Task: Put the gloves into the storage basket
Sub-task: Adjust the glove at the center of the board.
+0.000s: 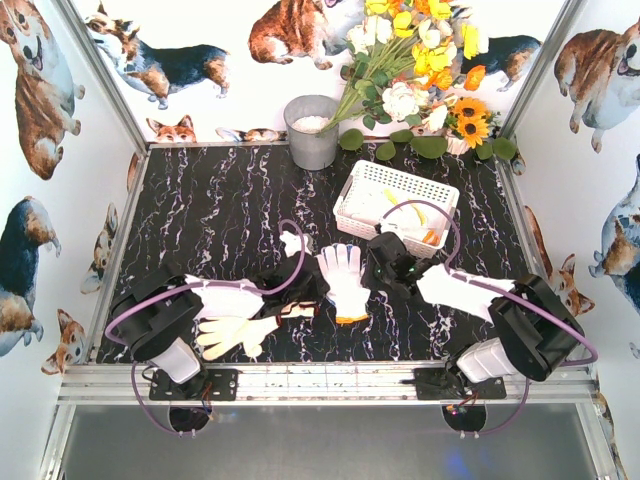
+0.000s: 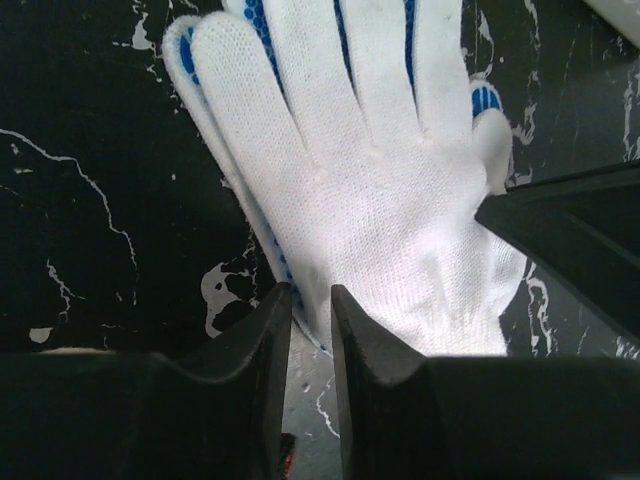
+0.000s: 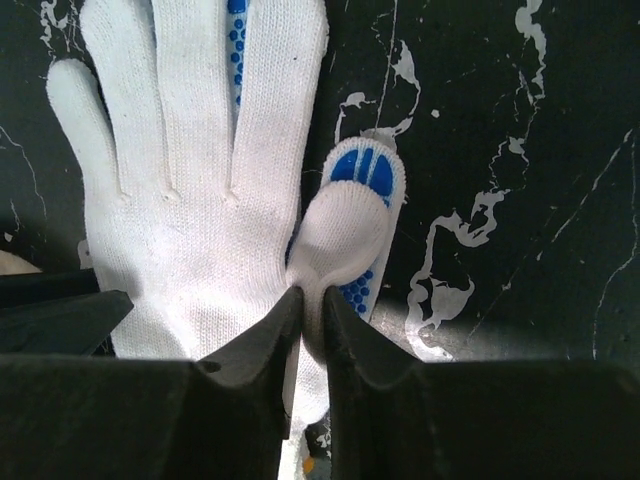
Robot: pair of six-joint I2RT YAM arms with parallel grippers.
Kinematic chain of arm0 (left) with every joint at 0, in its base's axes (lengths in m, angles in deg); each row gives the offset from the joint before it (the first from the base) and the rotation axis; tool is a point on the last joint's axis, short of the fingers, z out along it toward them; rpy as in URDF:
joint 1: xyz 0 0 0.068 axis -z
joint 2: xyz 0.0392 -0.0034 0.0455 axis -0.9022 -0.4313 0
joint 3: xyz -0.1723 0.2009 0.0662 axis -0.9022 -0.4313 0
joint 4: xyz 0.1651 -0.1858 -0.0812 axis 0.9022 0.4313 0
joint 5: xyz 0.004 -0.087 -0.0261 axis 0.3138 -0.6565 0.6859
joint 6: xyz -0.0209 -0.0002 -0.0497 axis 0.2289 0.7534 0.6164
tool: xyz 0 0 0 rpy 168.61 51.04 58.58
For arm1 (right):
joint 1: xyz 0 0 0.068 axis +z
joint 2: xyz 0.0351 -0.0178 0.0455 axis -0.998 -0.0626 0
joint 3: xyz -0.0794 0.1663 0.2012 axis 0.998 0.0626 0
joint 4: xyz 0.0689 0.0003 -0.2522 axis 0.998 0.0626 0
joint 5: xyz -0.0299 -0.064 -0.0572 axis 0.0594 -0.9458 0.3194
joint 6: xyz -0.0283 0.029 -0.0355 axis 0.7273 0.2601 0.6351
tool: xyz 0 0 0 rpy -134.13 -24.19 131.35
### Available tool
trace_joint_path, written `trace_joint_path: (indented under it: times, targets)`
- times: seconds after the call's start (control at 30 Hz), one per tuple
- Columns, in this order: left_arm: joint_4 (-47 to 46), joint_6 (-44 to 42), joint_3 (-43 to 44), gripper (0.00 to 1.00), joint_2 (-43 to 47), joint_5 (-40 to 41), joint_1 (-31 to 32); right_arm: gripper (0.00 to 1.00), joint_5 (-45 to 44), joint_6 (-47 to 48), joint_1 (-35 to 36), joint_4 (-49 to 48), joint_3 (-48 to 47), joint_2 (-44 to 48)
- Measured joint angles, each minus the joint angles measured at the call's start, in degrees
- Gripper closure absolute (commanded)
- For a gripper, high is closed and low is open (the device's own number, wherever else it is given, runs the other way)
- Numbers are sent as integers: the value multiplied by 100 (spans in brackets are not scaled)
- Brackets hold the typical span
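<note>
A white knit glove [image 1: 343,278] with blue grip dots and an orange cuff lies flat on the black marbled table, between both grippers. My right gripper [image 3: 312,298] is shut on its thumb [image 3: 345,225]; in the top view it [image 1: 370,270] sits at the glove's right side. My left gripper [image 2: 310,295] is nearly closed, with the glove's [image 2: 370,190] left edge between its tips; in the top view it [image 1: 318,290] sits at the glove's left. The white lattice storage basket [image 1: 372,182] stands behind, holding gloves [image 1: 420,215]. A cream glove [image 1: 235,333] lies near the left arm.
A grey metal bucket [image 1: 312,130] stands at the back centre. A flower bunch [image 1: 420,60] lies at the back right, over the basket's far side. A small white piece [image 1: 293,242] is part of the left gripper, beside its purple cable. Walls enclose the table.
</note>
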Motion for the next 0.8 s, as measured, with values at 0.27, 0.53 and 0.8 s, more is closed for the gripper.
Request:
trace_joint_path:
  times: [0.27,0.53,0.8]
  targets:
    - [769,-431,411,52,424,210,-9,56,-55,160,-2,450,-116,647]
    - [944,-612,610,64,879,223,122,55,-153,50,-2,577,-118,1657]
    - [431,-533,881,81,323,-170,411,68,-129,-256,-9,732,-85,1659]
